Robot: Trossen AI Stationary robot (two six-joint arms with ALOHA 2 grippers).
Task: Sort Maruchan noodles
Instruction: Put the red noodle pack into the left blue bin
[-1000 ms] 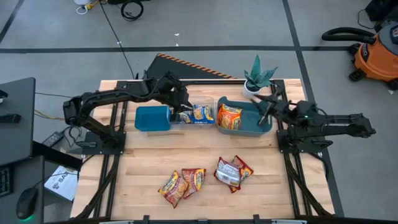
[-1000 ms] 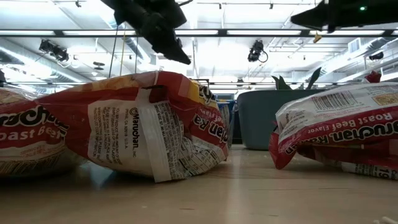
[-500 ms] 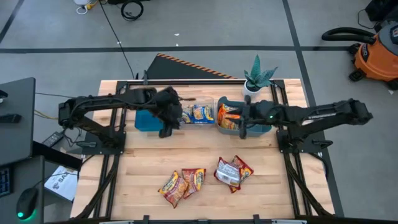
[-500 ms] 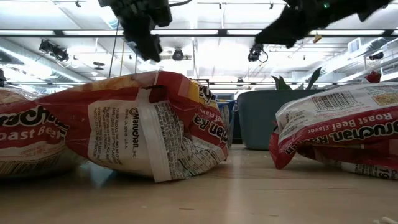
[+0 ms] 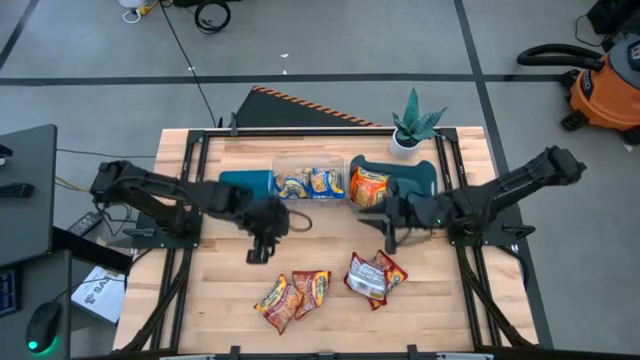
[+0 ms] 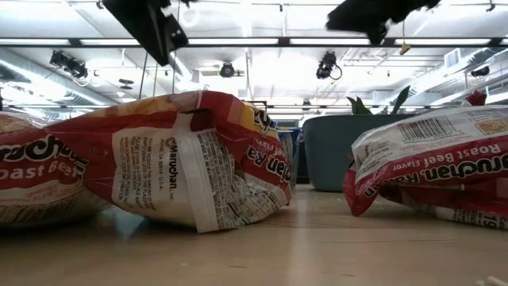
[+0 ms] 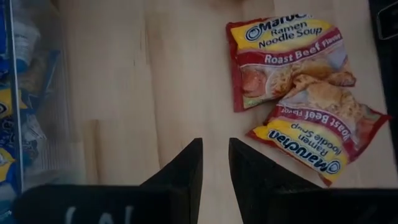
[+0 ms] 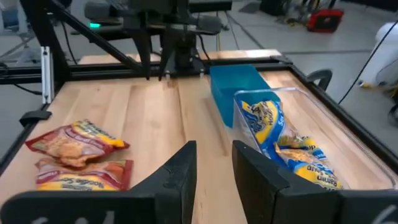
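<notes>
Two red-and-yellow Roast Beef noodle packets point(image 5: 292, 295) lie flat near the table's near edge, one overlapping the other. A red/silver pair point(image 5: 375, 277) lies to their right. Blue-and-yellow packets point(image 5: 308, 183) sit in the clear bin, and an orange packet point(image 5: 370, 187) sits in the right teal bin. My left gripper point(image 5: 258, 250) hovers open with a narrow gap over bare wood, between the bins and the Roast Beef packets point(image 7: 292, 62). My right gripper point(image 5: 385, 222) hovers open in front of the right teal bin, pointing toward the table's left. Both are empty.
A left teal bin point(image 5: 245, 185), the clear bin point(image 8: 311, 124) and the right teal bin point(image 5: 415, 180) stand in a row at mid-table. A potted plant point(image 5: 412, 125) stands at the far edge. Bare wood point(image 5: 330, 235) lies between the bins and the packets.
My left gripper has left the clear bin and moved toward the near edge, out over bare wood. My right gripper has swung from the right teal bin's far right end toward the table's left and near edge, and now hovers in front of that bin. The packets have not moved.
</notes>
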